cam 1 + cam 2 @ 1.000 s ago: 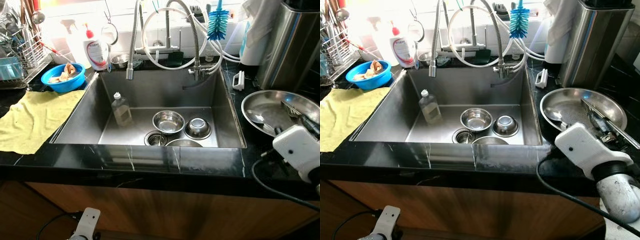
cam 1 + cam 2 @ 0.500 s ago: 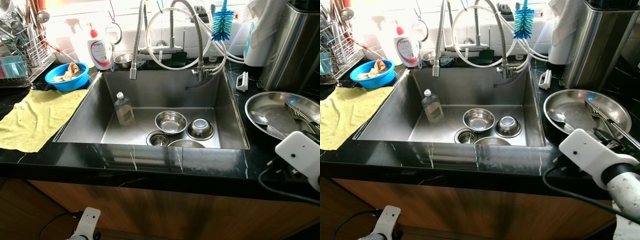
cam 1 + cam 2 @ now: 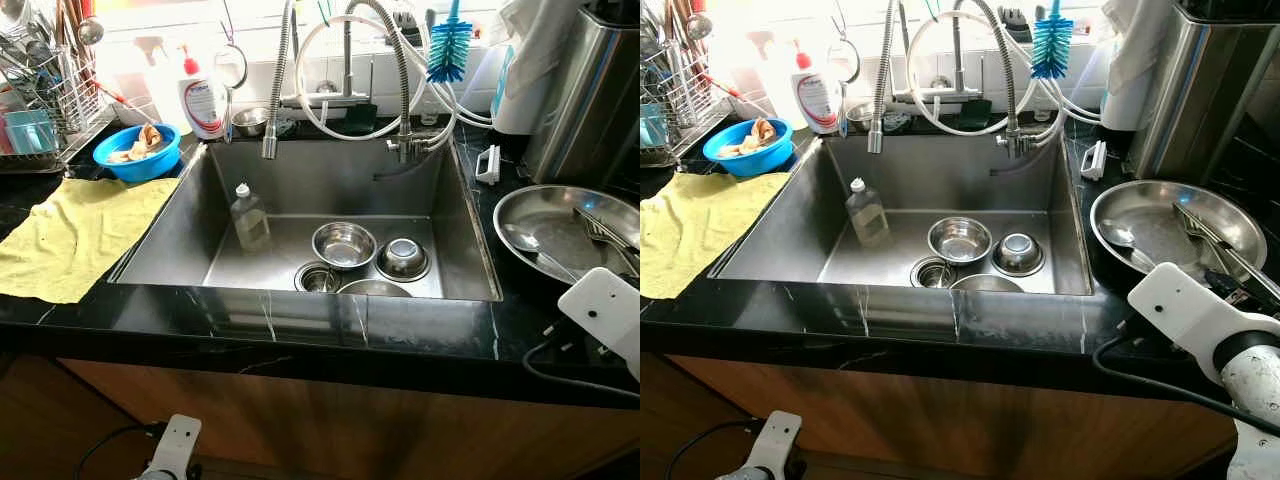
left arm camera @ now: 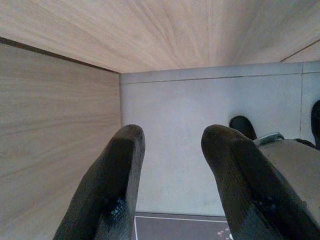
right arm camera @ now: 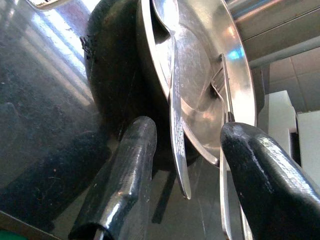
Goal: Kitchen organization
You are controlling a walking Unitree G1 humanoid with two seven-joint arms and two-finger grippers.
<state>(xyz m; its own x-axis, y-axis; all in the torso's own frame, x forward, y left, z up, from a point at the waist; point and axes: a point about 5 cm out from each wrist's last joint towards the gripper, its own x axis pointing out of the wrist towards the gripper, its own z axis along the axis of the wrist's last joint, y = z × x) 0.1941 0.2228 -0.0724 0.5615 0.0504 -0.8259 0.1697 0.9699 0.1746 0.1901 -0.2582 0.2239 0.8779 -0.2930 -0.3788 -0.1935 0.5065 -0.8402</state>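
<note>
Clearly the right arm was nearer: its fingers were spread, empty, astride the spoon, whose handle ran lengthwise between them from the steel plate on the worktop. Left fingers hung spread, idle.

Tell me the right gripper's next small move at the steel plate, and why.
Probably ease the right gripper forward a little and close on the spoon. Its fingers are open, the spoon's handle juts over the rim of the steel plate and lies between them, and a fork lies close beside it, so a short, centred advance should take the spoon alone.
</note>
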